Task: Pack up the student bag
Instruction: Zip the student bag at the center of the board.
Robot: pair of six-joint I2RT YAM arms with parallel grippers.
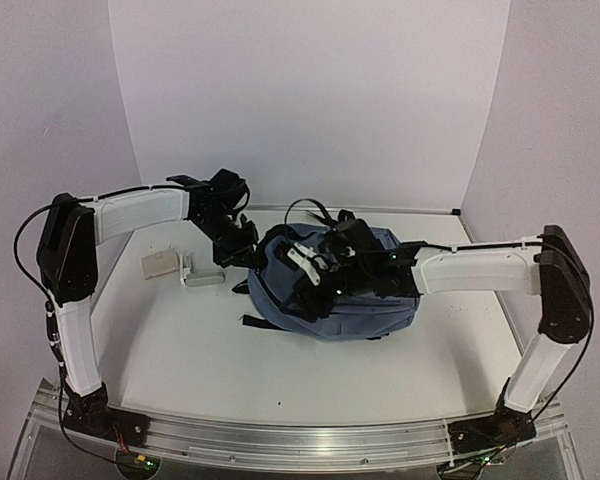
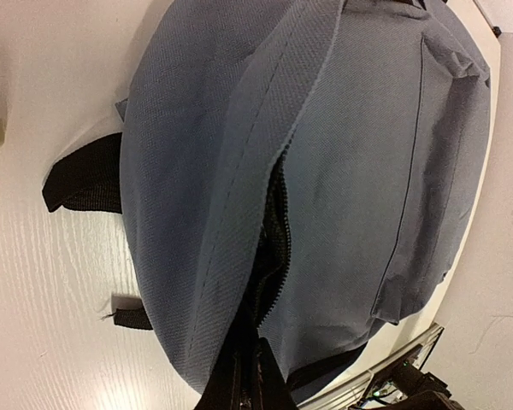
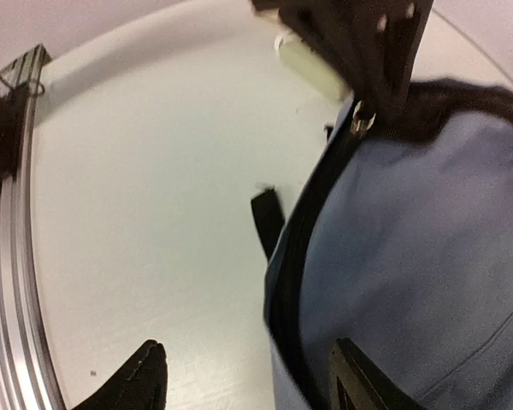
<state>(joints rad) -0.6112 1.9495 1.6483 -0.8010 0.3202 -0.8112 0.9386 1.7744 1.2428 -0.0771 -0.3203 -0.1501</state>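
Now my left gripper [image 2: 250,376] is clenched tight on the zipper edge of the student bag [image 1: 330,300], which lies mid-way across the table [image 1: 200,350]; my right gripper [image 3: 252,380] gapes wide astride the bag's rim, gripping nothing

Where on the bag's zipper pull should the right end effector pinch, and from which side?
Pinch the small metal tab across its flat faces; it hangs free at the end of the student bag's open zipper. Probably come from the table side, since the left end effector sits just beyond it.
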